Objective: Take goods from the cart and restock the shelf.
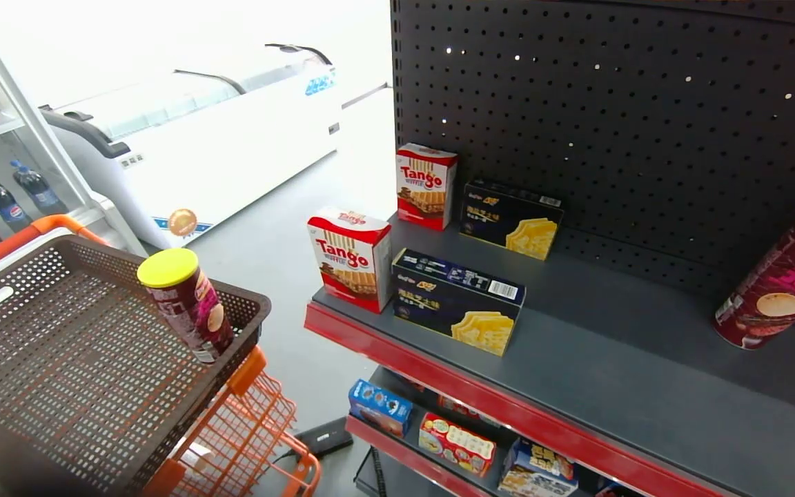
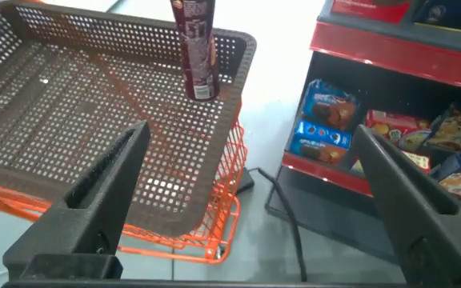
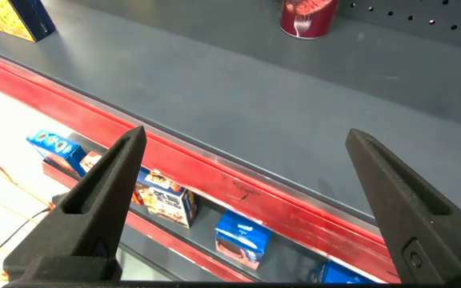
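A maroon chip can with a yellow lid (image 1: 187,304) stands upright in the far right corner of the brown mesh basket (image 1: 59,359) on the orange cart. My left gripper (image 2: 249,134) hangs open above the basket's right edge, short of the can (image 2: 197,48), with nothing between its fingers. A second chip can (image 1: 780,279) stands upright near the pegboard at the right of the grey shelf (image 1: 611,359). My right gripper (image 3: 245,138) is open and empty over the shelf's red front edge (image 3: 214,172), with that can (image 3: 306,16) farther back.
Two red wafer boxes (image 1: 350,259) (image 1: 426,185) and two dark blue boxes (image 1: 458,300) (image 1: 511,219) stand on the shelf's left part. Its middle is bare. Snack packs (image 1: 456,442) fill the lower shelf. A cable (image 2: 282,216) lies on the floor. A chest freezer (image 1: 218,138) stands behind.
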You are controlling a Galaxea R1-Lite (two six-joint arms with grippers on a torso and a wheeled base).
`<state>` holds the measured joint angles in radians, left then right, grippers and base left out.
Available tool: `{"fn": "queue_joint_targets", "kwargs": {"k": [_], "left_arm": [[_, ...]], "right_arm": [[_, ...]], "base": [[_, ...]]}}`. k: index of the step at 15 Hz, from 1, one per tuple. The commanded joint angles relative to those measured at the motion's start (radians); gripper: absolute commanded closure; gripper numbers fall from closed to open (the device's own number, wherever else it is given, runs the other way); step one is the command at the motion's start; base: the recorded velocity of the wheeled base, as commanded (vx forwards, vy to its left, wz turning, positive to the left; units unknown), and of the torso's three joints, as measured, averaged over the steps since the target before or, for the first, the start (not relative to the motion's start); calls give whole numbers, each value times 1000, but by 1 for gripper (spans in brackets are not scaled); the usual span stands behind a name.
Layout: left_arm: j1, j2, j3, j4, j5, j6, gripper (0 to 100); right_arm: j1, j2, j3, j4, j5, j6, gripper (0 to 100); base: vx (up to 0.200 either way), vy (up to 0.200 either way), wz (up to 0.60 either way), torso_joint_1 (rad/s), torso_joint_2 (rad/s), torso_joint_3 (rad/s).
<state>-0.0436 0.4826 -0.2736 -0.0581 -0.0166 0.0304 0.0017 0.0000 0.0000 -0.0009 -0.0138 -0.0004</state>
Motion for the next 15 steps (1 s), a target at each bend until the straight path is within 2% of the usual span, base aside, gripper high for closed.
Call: {"fn": "queue_joint_targets", "kwargs": {"k": [1,2,3,4,5,6,8,9,10,11,13,15], "left_arm": [[99,380,-49,-138,-26,-17,0],[149,508,-76,-216,-31,11,0],[165,590,-84,-235,-29,26,0],[160,657,-85,-255,-29,29,0],[156,729,-79,-322,-25,29,0],[157,804,-73,-414,-25,29,0],[160,967,-50,-686,-25,29,0],[157,1039,-22,-825,-23,45,0],[160,1105,11,-942,-22,85,0],[162,1173,27,-1037,-20,106,0],[166,1269,22,-1163,-20,106,0],[168,1338,8,-1238,-20,103,0]], "right_arm": [[0,0,0,-1,0,-1,0],[0,0,0,-1,0,-1,0],[0,0,0,-1,0,-1,0],[0,0,0,1,0,-1,0],[0,0,0,1,0,-1,0],[0,0,0,1,0,-1,0],[0,0,0,-1,0,-1,0],[0,0,0,-1,0,-1,0],[0,0,0,-1,0,-1,0],[0,0,0,-1,0,-1,0],[0,0,0,-1,0,0,0],[0,0,0,-1,0,-1,0]], "base": [[0,0,0,0,0,0],[0,0,0,0,0,0],[0,0,0,0,0,0],[0,0,0,0,0,0],[0,0,0,0,0,0],[0,0,0,0,0,0],[0,0,0,0,0,0],[0,0,0,0,0,0],[0,0,0,0,0,0],[0,0,0,0,0,0],[0,0,0,0,0,0],[0,0,0,0,0,0]]}}
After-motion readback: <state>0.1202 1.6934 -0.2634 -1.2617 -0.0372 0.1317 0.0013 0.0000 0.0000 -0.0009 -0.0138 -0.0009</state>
